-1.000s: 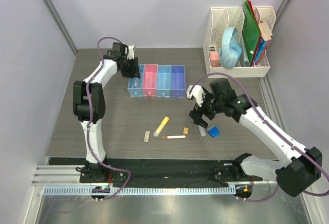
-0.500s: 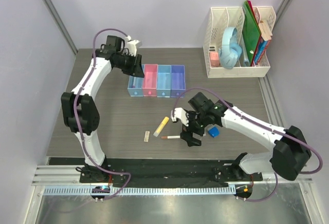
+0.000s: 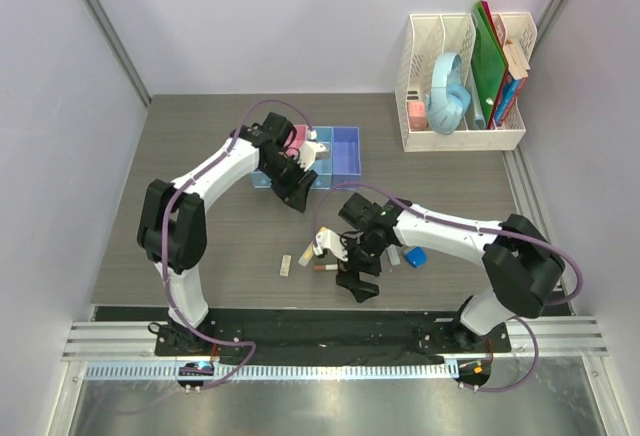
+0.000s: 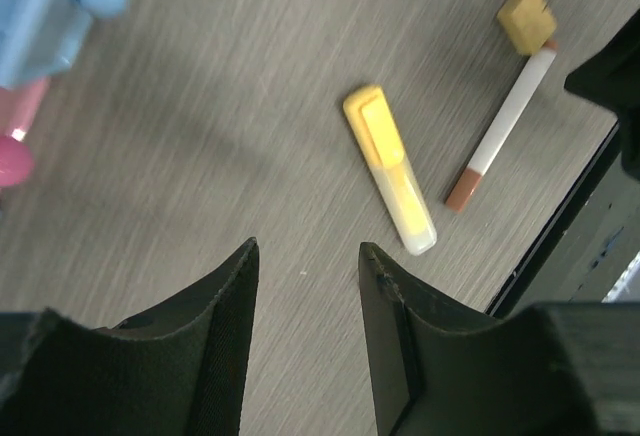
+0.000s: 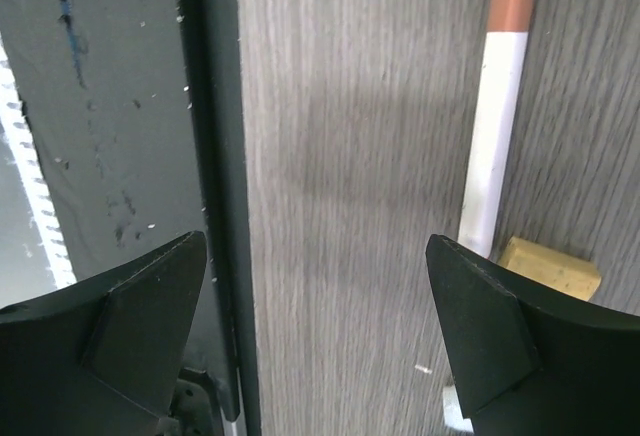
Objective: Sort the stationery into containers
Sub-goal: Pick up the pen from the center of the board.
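Looking from the top view, you find the left gripper [image 3: 300, 198] at 6 o'clock of the bins [image 3: 345, 151]. The right gripper [image 3: 352, 274] hangs over the thin white pen [image 3: 325, 267], with the small beige block [image 3: 286, 264] at the pen's 9 o'clock. Your left wrist view shows jaws parted and empty, the yellow marker [image 4: 390, 171] lying at 1 o'clock. Your right wrist view shows jaws spread wide, holding nothing, the pen at 1 o'clock and the tiny tan block [image 5: 550, 268] just beside it.
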Motion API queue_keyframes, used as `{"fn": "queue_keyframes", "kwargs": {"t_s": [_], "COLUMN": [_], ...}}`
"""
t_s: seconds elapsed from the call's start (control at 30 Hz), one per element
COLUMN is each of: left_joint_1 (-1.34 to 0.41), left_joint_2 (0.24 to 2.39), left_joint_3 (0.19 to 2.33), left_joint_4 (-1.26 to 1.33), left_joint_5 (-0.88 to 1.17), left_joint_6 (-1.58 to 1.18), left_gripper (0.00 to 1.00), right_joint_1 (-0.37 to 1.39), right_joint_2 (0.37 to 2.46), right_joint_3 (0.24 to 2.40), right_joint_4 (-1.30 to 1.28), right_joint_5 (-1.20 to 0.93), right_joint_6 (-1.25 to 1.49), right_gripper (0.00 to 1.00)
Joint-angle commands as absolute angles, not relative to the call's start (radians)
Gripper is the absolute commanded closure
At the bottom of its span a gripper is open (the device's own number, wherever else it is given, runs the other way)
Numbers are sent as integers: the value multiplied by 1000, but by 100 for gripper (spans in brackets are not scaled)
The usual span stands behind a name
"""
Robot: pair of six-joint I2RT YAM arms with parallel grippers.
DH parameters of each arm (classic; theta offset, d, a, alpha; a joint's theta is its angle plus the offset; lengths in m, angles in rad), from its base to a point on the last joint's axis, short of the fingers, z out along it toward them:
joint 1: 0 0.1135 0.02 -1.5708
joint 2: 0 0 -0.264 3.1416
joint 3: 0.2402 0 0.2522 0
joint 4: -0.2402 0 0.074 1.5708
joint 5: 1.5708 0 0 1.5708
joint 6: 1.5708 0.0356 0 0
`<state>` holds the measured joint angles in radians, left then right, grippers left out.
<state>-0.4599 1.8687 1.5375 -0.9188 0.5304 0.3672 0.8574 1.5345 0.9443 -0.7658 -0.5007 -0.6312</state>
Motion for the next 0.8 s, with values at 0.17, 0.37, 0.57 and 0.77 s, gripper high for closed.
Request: {"fn": "queue_keyframes", "kwargs": {"t_s": [0.17,0.37,0.57,0.77], "left_joint_1": [-459,-459,-459,-468], "left_joint_2": [1789,1744,1717,1729], "left_joint_3": [1411,1385,1359,1353], "left_joint_4": [-890,-893,-894,-908], "left_joint_5": [548,569,618,667], "left_joint_6": [437,440,460,491], "left_gripper": [55,56,55,55], "right_joint_1": [862,864,854,825], "right_joint_2": [1623,1681,1674,1631], "right_joint_3": [960,974,965,924], "right_joint_4": [-624,-580,-526,-436], "right_joint_5": [-471,-410,-282,-189], "right_joint_6": [-629,-623,-606,-594], "right_gripper": [3,2,1,0]}}
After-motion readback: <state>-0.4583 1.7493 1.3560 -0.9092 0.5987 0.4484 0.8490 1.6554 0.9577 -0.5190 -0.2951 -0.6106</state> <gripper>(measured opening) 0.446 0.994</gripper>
